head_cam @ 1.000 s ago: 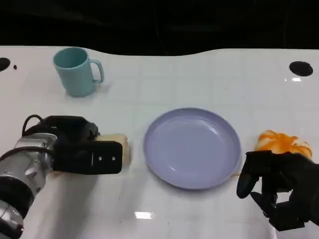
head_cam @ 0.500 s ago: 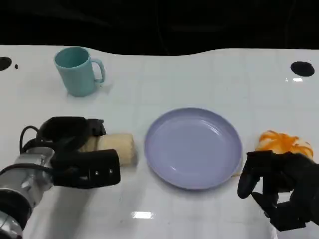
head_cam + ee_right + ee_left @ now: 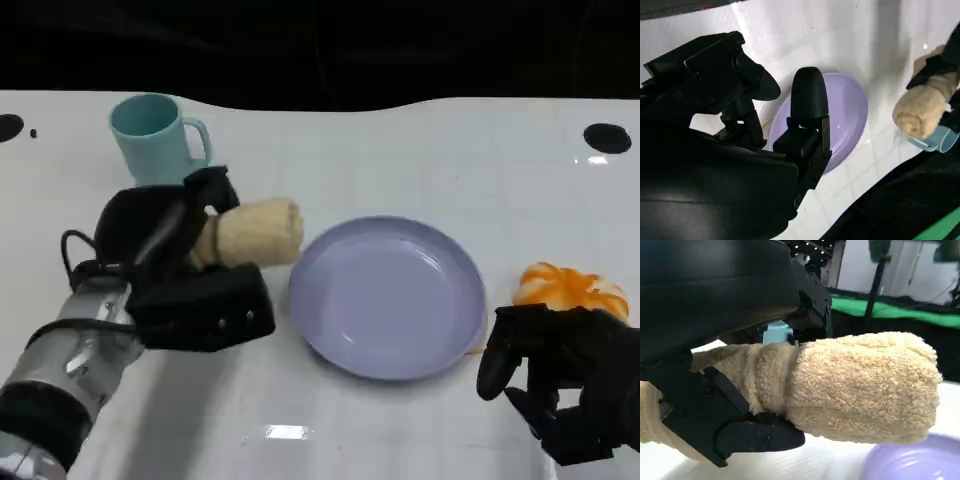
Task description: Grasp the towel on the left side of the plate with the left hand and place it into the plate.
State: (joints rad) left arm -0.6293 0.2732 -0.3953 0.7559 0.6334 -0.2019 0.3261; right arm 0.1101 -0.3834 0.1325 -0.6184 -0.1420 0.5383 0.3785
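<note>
My left hand (image 3: pixel 185 262) grips a rolled beige towel (image 3: pixel 258 231) and holds it lifted off the table, just left of the lavender plate (image 3: pixel 388 296). The left wrist view shows the towel (image 3: pixel 860 385) up close, my fingers (image 3: pixel 740 425) wrapped round its near end, with the plate's rim (image 3: pixel 920 460) below its free end. In the right wrist view the towel (image 3: pixel 921 112) hangs beyond the plate (image 3: pixel 845 115). My right hand (image 3: pixel 565 375) hovers over the table's front right, its fingers apart and holding nothing.
A teal mug (image 3: pixel 152 141) stands at the back left, close behind my left hand. An orange peeled fruit (image 3: pixel 568 287) lies right of the plate, just beyond my right hand. Black round marks (image 3: pixel 606 137) sit near the table's far corners.
My left hand has lifted the towel off the table and carried it up and rightward toward the plate. My right hand has stayed put.
</note>
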